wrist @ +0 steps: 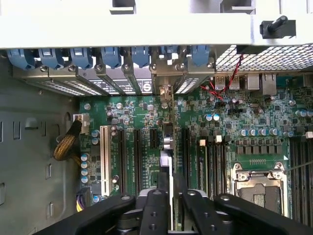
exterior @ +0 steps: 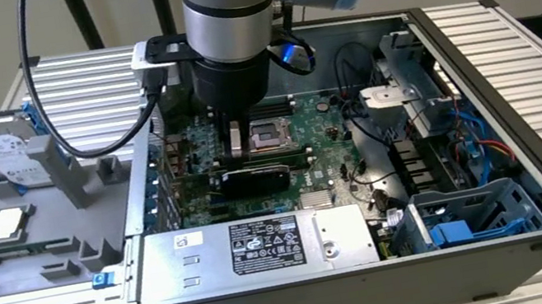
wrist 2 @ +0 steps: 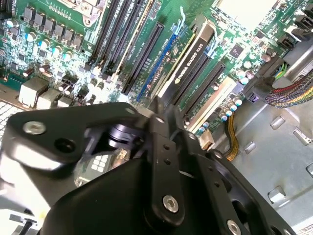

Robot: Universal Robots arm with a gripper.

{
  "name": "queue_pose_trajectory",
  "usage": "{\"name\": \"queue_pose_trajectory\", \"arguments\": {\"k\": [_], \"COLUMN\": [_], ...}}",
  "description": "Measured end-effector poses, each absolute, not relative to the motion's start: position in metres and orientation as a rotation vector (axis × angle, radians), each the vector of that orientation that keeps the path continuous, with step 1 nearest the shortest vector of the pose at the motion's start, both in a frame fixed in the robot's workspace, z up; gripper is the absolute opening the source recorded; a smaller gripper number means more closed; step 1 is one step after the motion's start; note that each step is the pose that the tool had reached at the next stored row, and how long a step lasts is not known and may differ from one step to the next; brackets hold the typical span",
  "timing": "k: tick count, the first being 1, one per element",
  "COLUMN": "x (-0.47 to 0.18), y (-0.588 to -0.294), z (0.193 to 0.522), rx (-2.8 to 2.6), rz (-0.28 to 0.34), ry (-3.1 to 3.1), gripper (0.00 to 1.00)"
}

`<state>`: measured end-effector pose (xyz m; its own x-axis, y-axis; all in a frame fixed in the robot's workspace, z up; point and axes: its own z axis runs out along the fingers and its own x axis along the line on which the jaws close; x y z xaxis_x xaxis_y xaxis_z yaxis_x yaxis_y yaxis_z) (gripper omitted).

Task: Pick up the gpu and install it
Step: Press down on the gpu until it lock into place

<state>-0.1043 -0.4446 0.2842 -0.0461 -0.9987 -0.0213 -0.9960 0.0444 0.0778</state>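
In the exterior view the gpu [exterior: 256, 178] stood on edge inside the open computer case [exterior: 510, 243], seated across the green motherboard [exterior: 330, 137] with its black cooler face showing. My claw [exterior: 238, 156] came straight down from above and ended right at the card's top edge, its fingers closed on the gpu at about the middle of its length. In the first wrist view the card [wrist: 167, 142] ran as a thin strip away from between my fingers [wrist: 155, 205] toward its silver bracket at the row of blue slot clips [wrist: 111, 56], lying along one of the black expansion slots. In the second wrist view the gpu [wrist 2: 188, 66] appeared edge-on just beyond my fingertips, flanked by empty slots. Outside the case, to the exterior view's left, a grey fixture tray [exterior: 36, 243] held a hard drive [exterior: 10, 156] in a blue frame and a small square processor chip [exterior: 3, 226], well apart from my claw.
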Motion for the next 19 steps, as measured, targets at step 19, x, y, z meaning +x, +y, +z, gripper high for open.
{"name": "queue_pose_trajectory", "arguments": {"k": [19], "x": [-0.1056], "y": [-0.4438], "z": [0.2932], "rx": [2.144], "rz": [-0.107], "ry": [-2.244], "gripper": [0.00]}}
